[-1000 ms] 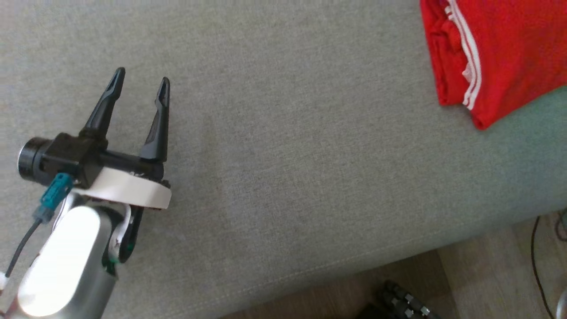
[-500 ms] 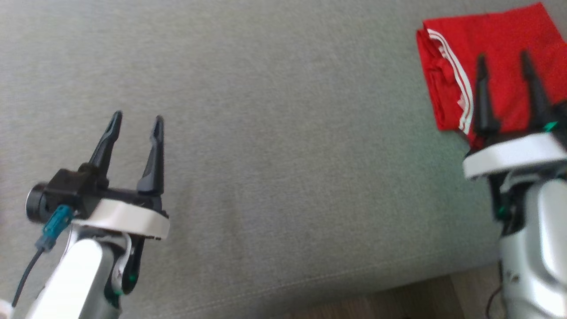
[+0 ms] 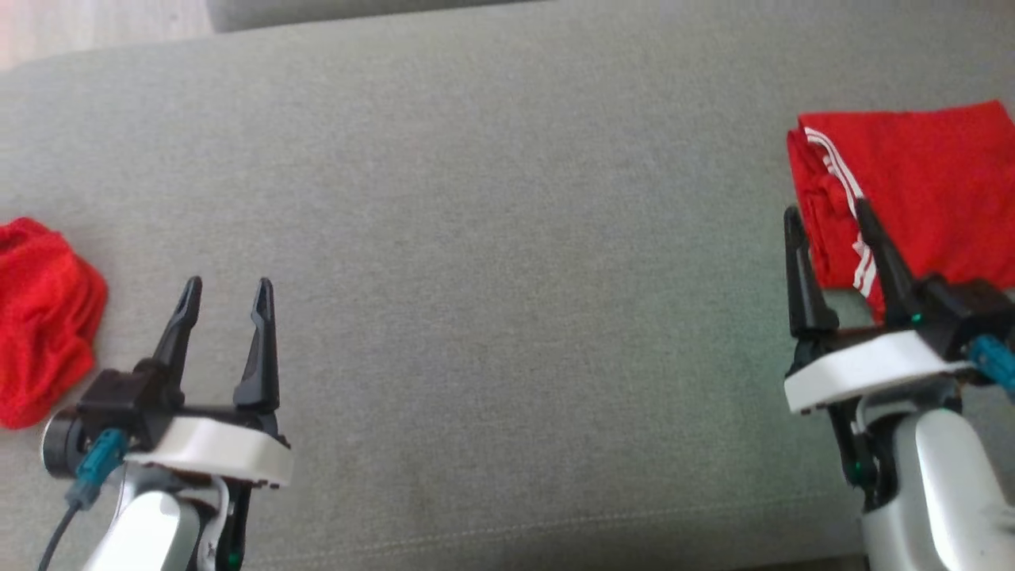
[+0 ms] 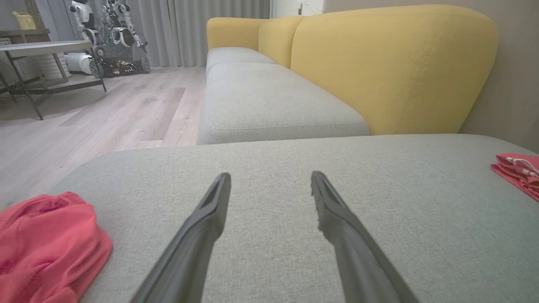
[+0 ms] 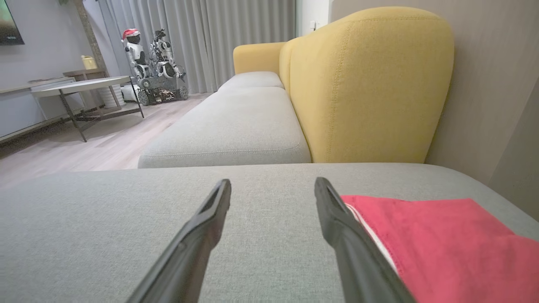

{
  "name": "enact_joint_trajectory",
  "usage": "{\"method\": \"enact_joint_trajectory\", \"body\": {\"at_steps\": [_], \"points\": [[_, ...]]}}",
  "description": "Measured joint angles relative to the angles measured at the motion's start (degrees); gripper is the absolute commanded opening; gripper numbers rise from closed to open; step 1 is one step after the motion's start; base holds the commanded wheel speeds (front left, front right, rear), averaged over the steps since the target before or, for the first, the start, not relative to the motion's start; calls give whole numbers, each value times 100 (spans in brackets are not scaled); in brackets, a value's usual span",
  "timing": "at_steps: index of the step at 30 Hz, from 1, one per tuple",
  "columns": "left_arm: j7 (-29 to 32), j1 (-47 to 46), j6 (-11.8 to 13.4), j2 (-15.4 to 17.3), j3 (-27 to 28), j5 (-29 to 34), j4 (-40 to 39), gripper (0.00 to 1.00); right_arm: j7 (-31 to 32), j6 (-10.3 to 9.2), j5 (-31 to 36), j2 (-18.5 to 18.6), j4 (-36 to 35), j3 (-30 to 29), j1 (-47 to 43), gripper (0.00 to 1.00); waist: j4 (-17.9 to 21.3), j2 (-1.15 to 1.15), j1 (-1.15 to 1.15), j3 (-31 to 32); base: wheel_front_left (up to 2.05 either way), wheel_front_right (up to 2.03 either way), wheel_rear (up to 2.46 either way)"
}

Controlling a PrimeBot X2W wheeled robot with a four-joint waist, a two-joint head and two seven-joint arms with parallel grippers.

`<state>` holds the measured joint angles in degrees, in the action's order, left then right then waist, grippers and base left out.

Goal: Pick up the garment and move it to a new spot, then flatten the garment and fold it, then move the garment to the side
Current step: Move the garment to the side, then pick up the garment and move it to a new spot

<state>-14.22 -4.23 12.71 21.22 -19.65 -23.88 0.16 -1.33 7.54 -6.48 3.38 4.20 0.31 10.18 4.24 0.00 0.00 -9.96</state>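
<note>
A folded red garment with white stripes lies flat at the right end of the grey cushion. The same folded garment sits just right of my right gripper, which is open and empty. In the head view the right gripper hovers at the garment's near left corner. A crumpled red garment sits at the cushion's left end. My left gripper is open and empty, a little right of that heap. Between the left gripper's fingers is bare cushion.
The cushion's front seam runs along the bottom of the head view. Beyond the cushion stand a yellow sofa back and another grey seat. Wooden floor, a low table and parked robots lie further off.
The head camera has shifted, bringing the crumpled garment into view at the left and the right gripper fully into view. Both grippers stay open.
</note>
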Motion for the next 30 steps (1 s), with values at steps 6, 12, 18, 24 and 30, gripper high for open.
{"method": "enact_joint_trajectory", "body": {"at_steps": [6, 12, 18, 24, 30], "points": [[1, 229, 44, 10, -23, -1, -13, 100, 107, 0, 3, -31, -171, -66, -399, 100, -126, 0, 0, 249, 0, 0, 0], [10, 385, 49, 18, -36, -57, -14, 100, 237, 0, 51, -54, -338, -119, -759, 100, -219, 0, 0, 483, 0, 0, 0], [60, 547, 91, 26, -142, -57, -11, 100, 312, 0, 52, -66, -491, -282, -1012, 100, -277, 0, 0, 667, 0, 0, 0], [107, 659, 100, 40, -175, -70, -12, 100, 397, 0, 41, -69, -565, -288, -1217, 100, -313, 0, 0, 828, 0, 0, 0], [111, 769, 145, 53, -185, -115, -18, 100, 460, 0, 40, -71, -658, -253, -1280, 100, -322, 0, 0, 915, 0, 0, 0]]}}
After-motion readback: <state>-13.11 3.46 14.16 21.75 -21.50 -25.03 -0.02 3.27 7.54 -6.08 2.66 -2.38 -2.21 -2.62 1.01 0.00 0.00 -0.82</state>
